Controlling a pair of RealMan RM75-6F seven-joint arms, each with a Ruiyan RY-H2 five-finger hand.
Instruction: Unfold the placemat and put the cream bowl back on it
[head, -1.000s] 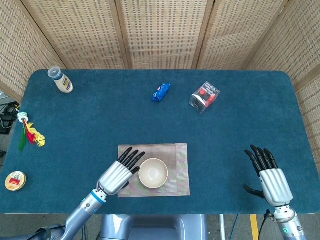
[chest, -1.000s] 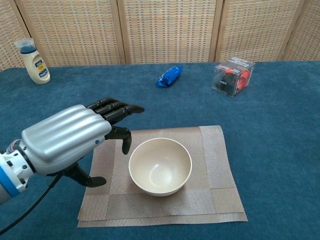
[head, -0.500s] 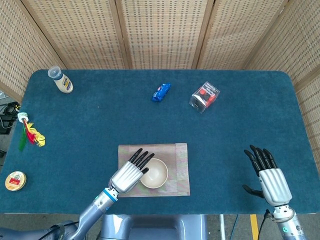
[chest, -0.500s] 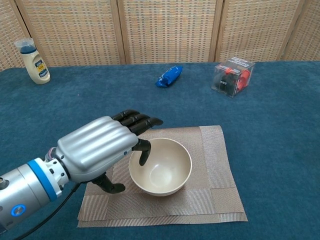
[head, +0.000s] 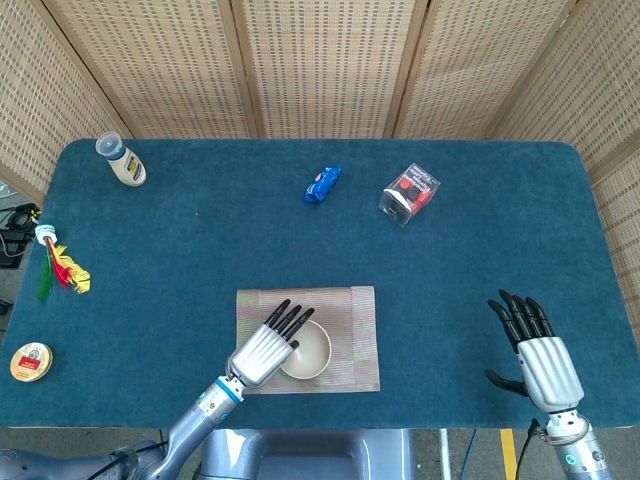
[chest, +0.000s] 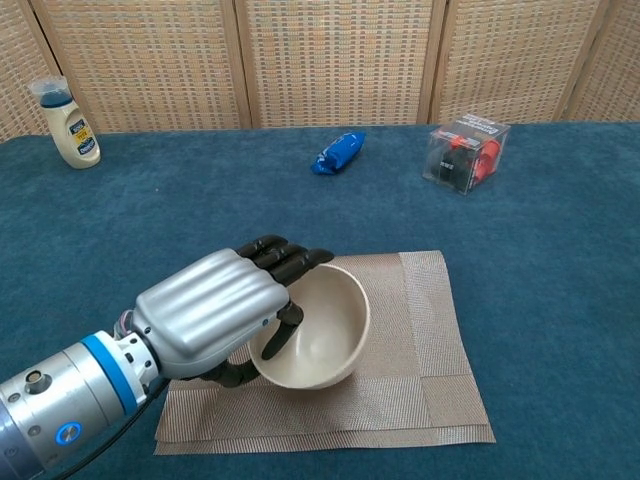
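The cream bowl (head: 312, 350) (chest: 326, 325) stands on the folded tan woven placemat (head: 360, 330) (chest: 432, 320) near the table's front edge. It leans to the left, with its right side raised. My left hand (head: 264, 347) (chest: 213, 305) grips the bowl's left rim, thumb outside and index finger inside. Part of the mat's left half is hidden under that hand. Far to the right, my right hand (head: 537, 350) is held open above the table with nothing in it; the chest view does not show it.
At the back are a white squeeze bottle (head: 120, 160) (chest: 65, 122), a blue packet (head: 322, 184) (chest: 338, 152) and a clear box with red contents (head: 409, 193) (chest: 465, 153). A feathered toy (head: 58, 265) and a round tin (head: 31, 361) lie at the left edge.
My left hand moved right from beside the bowl onto its left rim and closed on it. The bowl has tipped to the left. The right hand has not moved.
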